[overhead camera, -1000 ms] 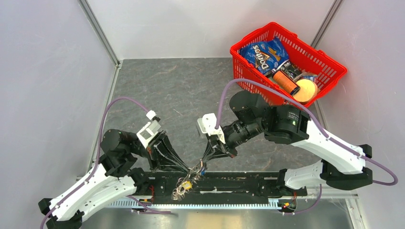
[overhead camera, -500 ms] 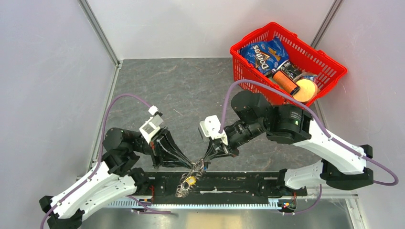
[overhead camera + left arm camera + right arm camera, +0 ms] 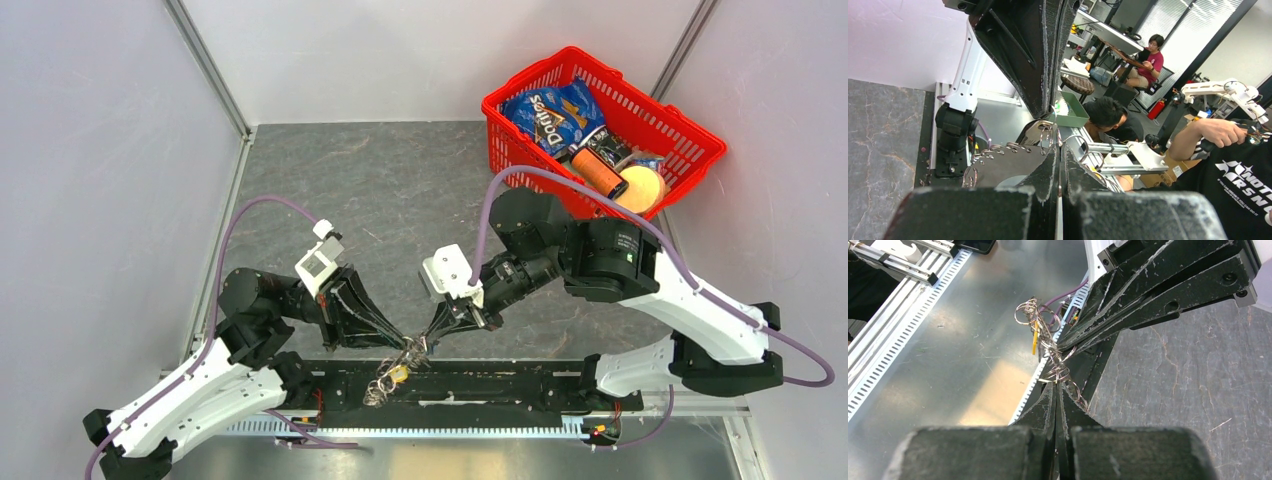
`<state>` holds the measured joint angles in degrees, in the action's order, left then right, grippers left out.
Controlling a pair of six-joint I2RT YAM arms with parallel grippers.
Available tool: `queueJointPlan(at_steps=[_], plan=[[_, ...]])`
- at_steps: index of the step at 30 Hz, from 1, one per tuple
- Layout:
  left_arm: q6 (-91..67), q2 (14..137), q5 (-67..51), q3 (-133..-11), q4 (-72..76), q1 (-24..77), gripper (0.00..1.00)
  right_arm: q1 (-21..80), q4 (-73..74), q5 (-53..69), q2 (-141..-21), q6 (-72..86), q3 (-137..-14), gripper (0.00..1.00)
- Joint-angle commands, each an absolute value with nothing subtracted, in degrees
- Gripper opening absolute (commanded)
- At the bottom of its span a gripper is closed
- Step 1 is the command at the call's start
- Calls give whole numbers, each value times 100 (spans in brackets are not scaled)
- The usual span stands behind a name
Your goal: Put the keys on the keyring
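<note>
The keyring (image 3: 392,372) is a tangle of silver wire rings hanging over the black rail at the near edge. A yellow-gold key (image 3: 398,374) dangles in it and shows edge-on in the right wrist view (image 3: 1035,343). My left gripper (image 3: 404,346) and right gripper (image 3: 420,344) meet tip to tip above the tangle, both shut on its rings. In the left wrist view my gripper (image 3: 1059,148) pinches a ring beside a dark flat plate (image 3: 1008,165) with small rings through its edge holes. In the right wrist view my gripper (image 3: 1055,385) grips the ring cluster (image 3: 1048,347). The black and blue keys are not visible.
A red basket (image 3: 690,160) with a chip bag, a can and other items stands at the back right. The black rail (image 3: 500,385) and a slotted metal strip (image 3: 450,430) run along the near edge. White walls enclose the grey table (image 3: 380,190).
Both wrists have shifted slightly, the left one sideways and the right one up. The fingertips stay together on the rings, which hang almost unchanged.
</note>
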<state>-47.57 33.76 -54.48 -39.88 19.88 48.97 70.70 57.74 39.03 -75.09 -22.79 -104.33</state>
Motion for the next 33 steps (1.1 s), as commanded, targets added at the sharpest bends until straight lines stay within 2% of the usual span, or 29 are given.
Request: queueJointPlan(at_steps=[1,23,33], plan=[[-4957,3379,-5275,-4028,2338,4923,2,7137,5760,3905,-7576,-2412,-10691,0],[-4896,3263,-5379,-4019,2338,4931,2,7185,5975,2753,-7287,-2267,-10561,0],[-4856,3279,-5388,-4042,2323,4928,2,7198,5779,3266,-7047,-1822,-10335,0]])
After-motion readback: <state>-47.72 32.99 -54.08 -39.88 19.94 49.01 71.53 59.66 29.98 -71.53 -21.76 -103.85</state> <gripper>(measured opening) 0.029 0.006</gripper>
